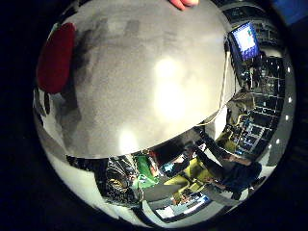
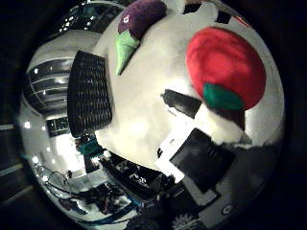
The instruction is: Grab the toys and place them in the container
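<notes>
White-and-black hand (image 2: 201,158): its blocky parts reach into the thumb side view next to the red toy; one white-tipped finger (image 2: 218,129) ends right at the toy's green patch, though whether it touches cannot be told.
Hand state: cannot tell whether the fingers are spread or curled; nothing is seen clasped between them.
Red toy (image 2: 225,67): a round, soft-looking plush with a dark green patch on the side towards the hand. It lies on the table and fills a good part of the thumb side view, so it is close to the palm. The little finger side view shows it only as a red shape at the table's edge.
Table (image 1: 144,82): pale grey, speckled and matt, with bright light patches on it. It is the landmark for everything else.
Purple toy (image 2: 139,19): a purple plush with a light green pointed end, lying on the table well apart from the red toy, on the side away from the hand. Its green end points towards the dark basket.
Dark basket (image 2: 88,93): a black container with a mesh or ribbed wall, at the table's edge, near the purple toy's green tip and well apart from the red toy. What is inside it does not show.
Pink object (image 1: 183,4): a small piece at the top edge of the little finger side view, too cut off to name.
Screen (image 1: 245,41): a lit blue screen beyond the table.
</notes>
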`<state>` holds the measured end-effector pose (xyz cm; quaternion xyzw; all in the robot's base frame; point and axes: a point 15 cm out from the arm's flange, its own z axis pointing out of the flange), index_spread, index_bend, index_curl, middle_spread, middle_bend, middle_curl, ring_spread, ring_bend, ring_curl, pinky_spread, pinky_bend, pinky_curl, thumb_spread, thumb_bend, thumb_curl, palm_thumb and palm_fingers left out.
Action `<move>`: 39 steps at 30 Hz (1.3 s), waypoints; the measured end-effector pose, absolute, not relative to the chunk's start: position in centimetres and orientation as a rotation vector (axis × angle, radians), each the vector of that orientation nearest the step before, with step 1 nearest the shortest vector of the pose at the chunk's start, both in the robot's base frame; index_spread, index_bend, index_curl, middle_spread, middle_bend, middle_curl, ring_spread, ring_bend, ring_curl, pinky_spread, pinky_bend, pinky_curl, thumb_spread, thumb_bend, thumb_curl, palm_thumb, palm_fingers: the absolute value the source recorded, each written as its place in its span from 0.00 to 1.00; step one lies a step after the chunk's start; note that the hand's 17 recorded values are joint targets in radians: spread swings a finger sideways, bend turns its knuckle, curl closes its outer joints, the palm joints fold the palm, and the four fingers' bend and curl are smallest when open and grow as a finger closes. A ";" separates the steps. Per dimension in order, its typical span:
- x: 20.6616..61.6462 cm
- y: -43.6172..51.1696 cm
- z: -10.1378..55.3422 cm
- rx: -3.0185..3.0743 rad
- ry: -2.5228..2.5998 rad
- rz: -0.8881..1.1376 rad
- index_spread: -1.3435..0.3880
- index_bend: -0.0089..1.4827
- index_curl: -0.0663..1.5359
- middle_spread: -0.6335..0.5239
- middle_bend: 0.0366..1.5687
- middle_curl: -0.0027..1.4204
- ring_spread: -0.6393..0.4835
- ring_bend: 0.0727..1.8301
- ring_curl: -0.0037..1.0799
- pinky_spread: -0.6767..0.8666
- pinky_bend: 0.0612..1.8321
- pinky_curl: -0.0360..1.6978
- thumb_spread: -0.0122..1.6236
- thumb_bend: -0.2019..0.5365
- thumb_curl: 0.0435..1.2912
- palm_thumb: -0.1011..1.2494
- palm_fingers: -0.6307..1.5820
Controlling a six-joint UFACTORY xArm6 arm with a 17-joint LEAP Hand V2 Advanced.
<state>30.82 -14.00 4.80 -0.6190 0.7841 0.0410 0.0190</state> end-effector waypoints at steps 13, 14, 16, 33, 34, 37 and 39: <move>32.5 -14.9 8.9 -1.934 2.388 -0.010 0.61 0.66 0.46 0.42 0.72 0.44 0.38 0.67 0.48 0.19 0.59 0.32 0.59 0.26 0.25 0.72 0.90; 32.5 -14.9 9.8 -1.933 2.381 -0.025 0.61 0.67 0.46 0.42 0.73 0.44 0.38 0.68 0.48 0.20 0.60 0.33 0.59 0.26 0.25 0.73 0.89; 32.1 -14.3 11.7 -1.940 2.368 -0.020 0.63 0.70 0.47 0.43 0.75 0.45 0.39 0.70 0.49 0.22 0.62 0.35 0.59 0.25 0.26 0.75 0.88; 35.5 5.9 35.2 -2.188 1.843 -0.194 0.66 0.76 0.46 0.44 0.81 0.43 0.41 0.74 0.50 0.26 0.65 0.39 0.59 0.24 0.32 0.79 0.85; 35.4 7.5 35.8 -2.205 1.808 -0.197 0.66 0.76 0.46 0.44 0.81 0.43 0.41 0.74 0.50 0.26 0.65 0.39 0.59 0.24 0.32 0.79 0.85; 34.8 12.5 36.9 -2.249 1.701 -0.193 0.66 0.77 0.46 0.45 0.81 0.42 0.41 0.75 0.50 0.26 0.65 0.39 0.58 0.24 0.33 0.79 0.85; 35.0 15.7 36.8 -2.274 1.617 -0.199 0.66 0.77 0.46 0.45 0.82 0.42 0.41 0.74 0.50 0.26 0.65 0.39 0.59 0.24 0.33 0.79 0.85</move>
